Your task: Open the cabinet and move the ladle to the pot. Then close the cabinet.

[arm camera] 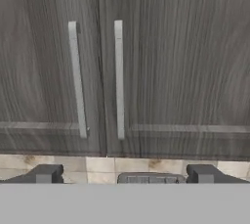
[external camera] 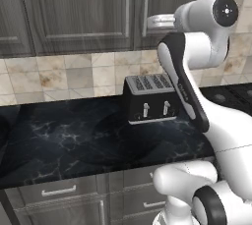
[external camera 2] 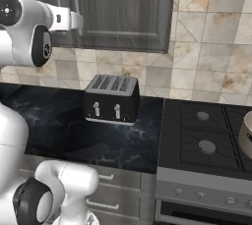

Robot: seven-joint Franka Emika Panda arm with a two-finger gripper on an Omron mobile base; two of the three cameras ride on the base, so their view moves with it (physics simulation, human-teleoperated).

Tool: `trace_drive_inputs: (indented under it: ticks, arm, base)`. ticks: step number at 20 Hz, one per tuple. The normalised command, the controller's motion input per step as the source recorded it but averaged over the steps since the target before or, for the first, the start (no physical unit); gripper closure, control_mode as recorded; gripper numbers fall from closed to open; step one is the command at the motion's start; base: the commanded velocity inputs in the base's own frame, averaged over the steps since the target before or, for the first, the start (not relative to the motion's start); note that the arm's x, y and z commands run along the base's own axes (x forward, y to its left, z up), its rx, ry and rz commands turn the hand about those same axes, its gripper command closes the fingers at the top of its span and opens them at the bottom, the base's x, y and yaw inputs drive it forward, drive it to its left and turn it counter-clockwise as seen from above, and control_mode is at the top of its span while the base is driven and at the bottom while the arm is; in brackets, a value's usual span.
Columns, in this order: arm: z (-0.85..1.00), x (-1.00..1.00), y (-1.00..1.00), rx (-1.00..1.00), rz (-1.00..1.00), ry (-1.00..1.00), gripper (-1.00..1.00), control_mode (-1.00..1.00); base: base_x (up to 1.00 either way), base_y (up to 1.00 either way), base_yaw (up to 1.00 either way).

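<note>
Cabinet (arm camera: 125, 61) doors are both shut, up on the wall above the toaster (external camera 2: 111, 98). Gripper (arm camera: 125, 175) is spread wide, facing the two silver handles (arm camera: 118, 78). It might slip between them and grab nothing. Right base view shows the pot (external camera 2: 246, 135) on the stove.

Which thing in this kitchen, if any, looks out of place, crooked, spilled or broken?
Nothing stands out. The cabinet doors are shut and level, the toaster stands upright on the counter, and the pot sits on the stove. No spills or damage show.
</note>
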Motion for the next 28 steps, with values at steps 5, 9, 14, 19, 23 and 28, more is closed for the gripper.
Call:
trace_drive_inputs:
  ticks: [5,9,14,19,23,28]
  arm:
    - [-0.16,0.15,0.0,0.05,0.0,-0.12,-1.0,-1.0]
    - [0.0,0.43,0.0,0.05,0.0,0.07,-1.0,-1.0]
    - [0.0,0.5,0.0,0.0,0.0,0.02,-1.0,-1.0]
    - [0.0,0.45,0.01,0.0,0.0,0.0,-1.0,-1.0]
    - [0.0,0.48,0.06,-0.02,0.0,0.0,-1.0,-1.0]
    - [-0.03,0.6,0.03,-0.04,0.0,0.0,-1.0,-1.0]
  base:
    - [0.0,0.0,0.0]
    - [0.0,0.0,0.0]
    - [0.0,0.0,0.0]
    - [0.0,0.0,0.0]
    - [0.0,0.0,0.0]
    - [0.0,0.0,0.0]
